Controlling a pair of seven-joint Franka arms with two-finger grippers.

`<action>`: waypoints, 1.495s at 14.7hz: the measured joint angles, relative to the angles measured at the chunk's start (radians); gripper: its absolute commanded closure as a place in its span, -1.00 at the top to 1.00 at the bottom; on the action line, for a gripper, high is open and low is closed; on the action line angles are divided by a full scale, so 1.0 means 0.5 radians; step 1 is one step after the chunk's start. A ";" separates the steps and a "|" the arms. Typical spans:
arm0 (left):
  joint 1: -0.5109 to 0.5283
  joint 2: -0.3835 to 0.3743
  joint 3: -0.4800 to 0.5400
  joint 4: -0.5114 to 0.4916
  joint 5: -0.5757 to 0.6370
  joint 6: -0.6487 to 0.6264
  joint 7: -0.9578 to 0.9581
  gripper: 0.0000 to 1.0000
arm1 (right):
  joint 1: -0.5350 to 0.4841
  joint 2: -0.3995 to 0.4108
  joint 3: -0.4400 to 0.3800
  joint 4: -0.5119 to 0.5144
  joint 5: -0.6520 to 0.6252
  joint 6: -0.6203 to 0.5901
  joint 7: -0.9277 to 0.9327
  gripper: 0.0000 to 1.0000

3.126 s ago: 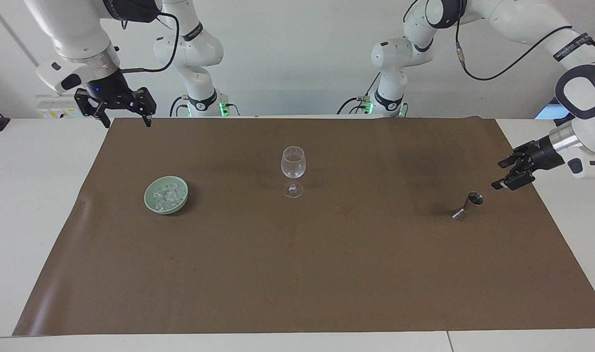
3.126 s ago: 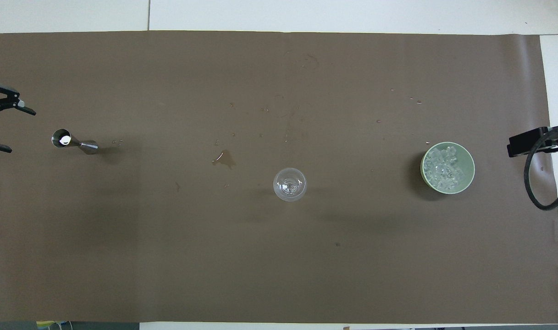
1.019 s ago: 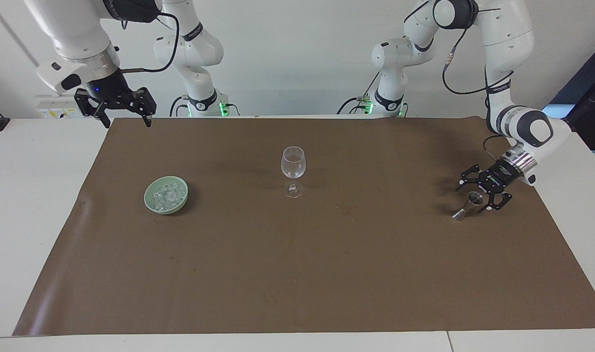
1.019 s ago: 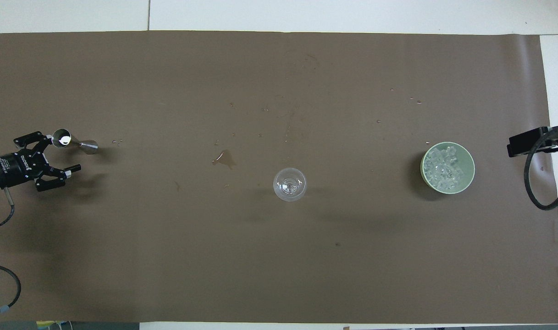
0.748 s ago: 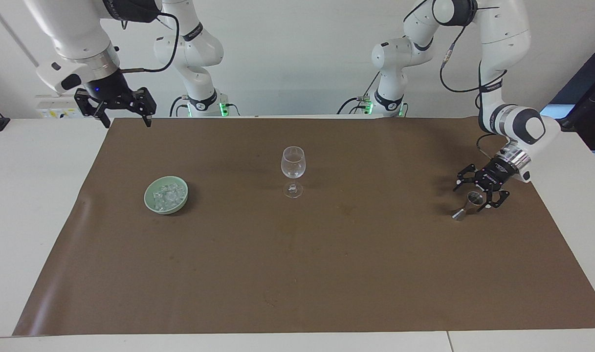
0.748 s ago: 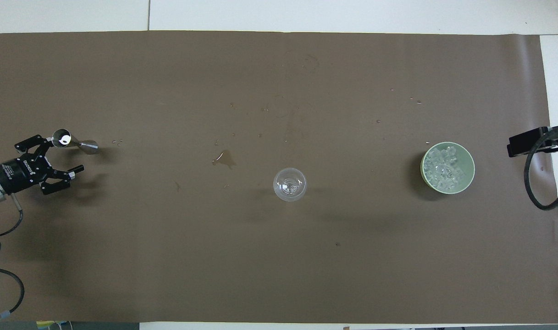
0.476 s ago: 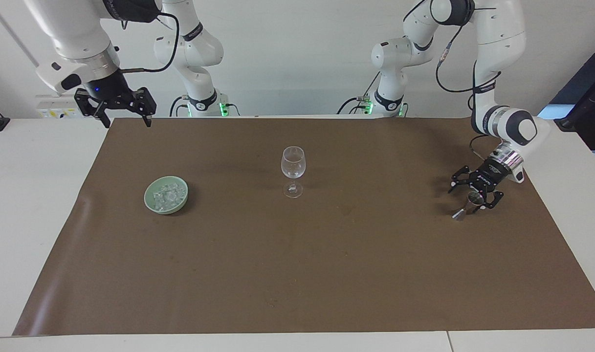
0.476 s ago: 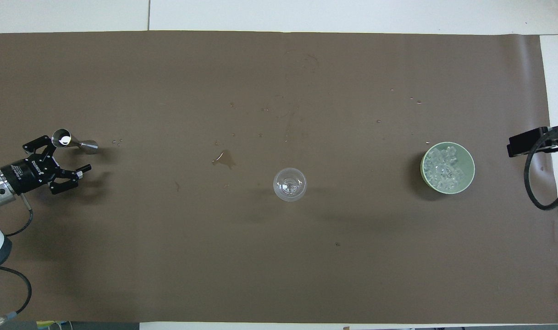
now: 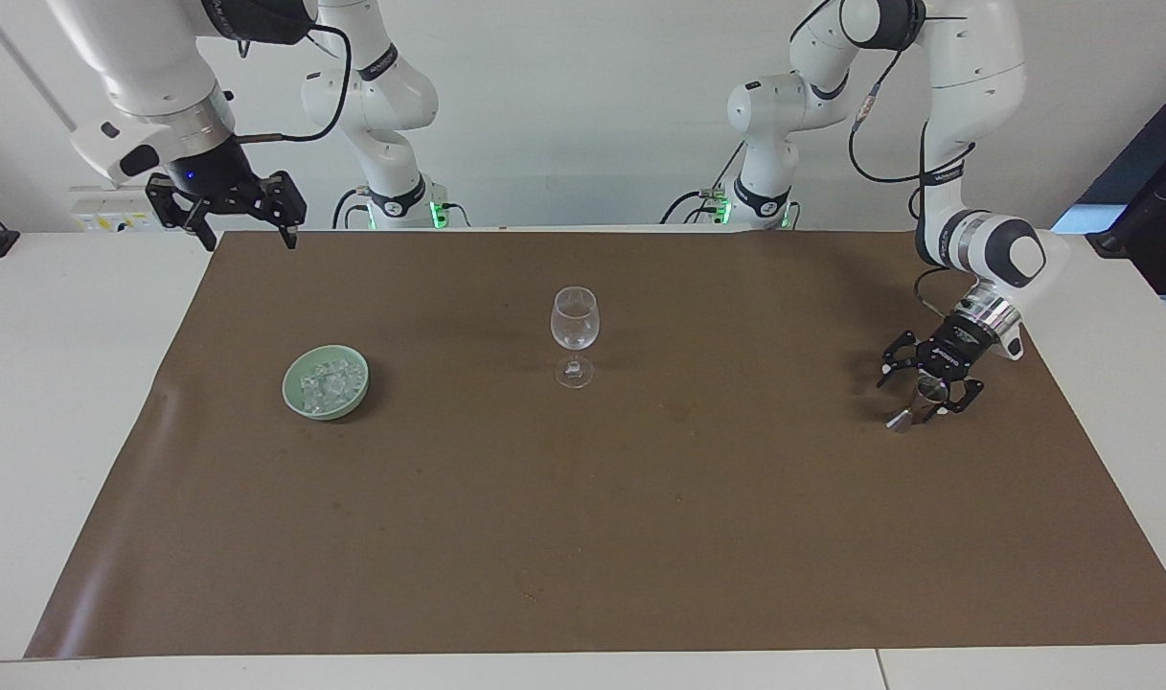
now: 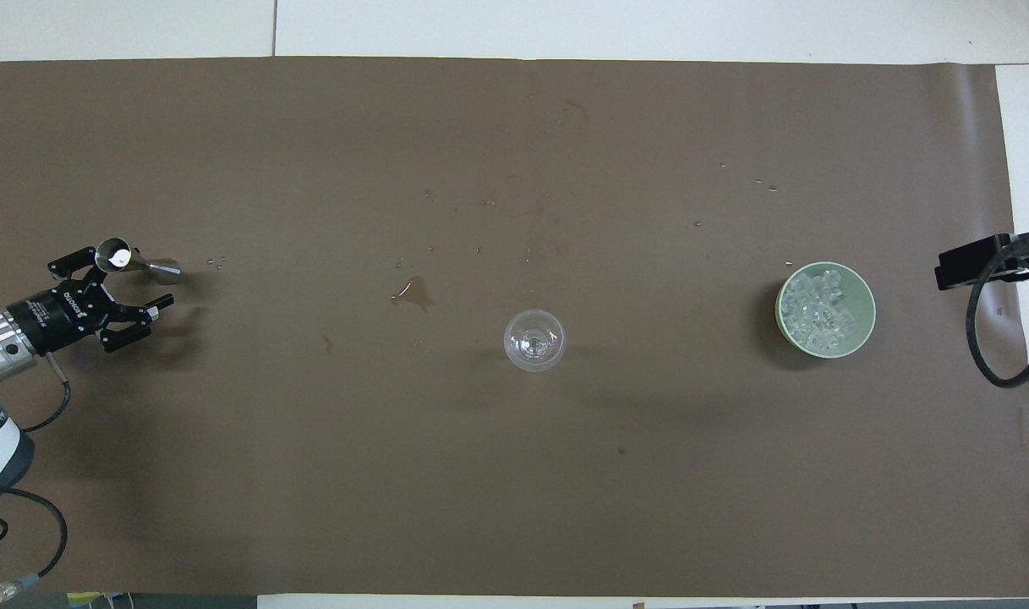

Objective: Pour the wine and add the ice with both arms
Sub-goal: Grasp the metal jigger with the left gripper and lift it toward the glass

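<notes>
Steel hourglass jigger (image 9: 913, 401) now sits between my left gripper (image 9: 927, 385) jaws, which have begun narrowing, no grip yet; right gripper (image 9: 226, 213) waits wide open, clear ice (image 9: 329, 384) heaped in the pale green bowl (image 9: 298, 402)

Bright, even light; soft shadows

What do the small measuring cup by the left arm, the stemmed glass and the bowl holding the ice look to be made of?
Measuring cup: likely polished steel; silvery, mirror-like glints on its double-cone shape.
Wine glass: clear glass or clear plastic; the brown mat shows through bowl and stem.
Bowl: pale green, smooth, opaque, probably glazed ceramic, though plastic is possible.
Ice: clear whitish chunks, whether real or imitation cannot be told.
</notes>
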 measured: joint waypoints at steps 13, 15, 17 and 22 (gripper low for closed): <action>0.004 -0.017 0.008 0.005 -0.050 0.028 0.004 0.61 | 0.000 0.000 0.000 0.000 0.000 0.000 0.000 1.00; 0.003 -0.019 0.008 0.005 -0.059 0.028 0.007 0.55 | 0.000 0.000 0.000 0.000 0.000 0.000 0.000 1.00; 0.002 -0.019 0.007 0.005 -0.062 0.030 0.010 0.15 | 0.000 0.000 0.000 0.000 0.000 0.000 0.000 1.00; 0.001 -0.020 0.007 0.005 -0.083 0.038 0.012 -1.00 | 0.000 0.000 0.000 0.000 0.000 0.000 0.000 1.00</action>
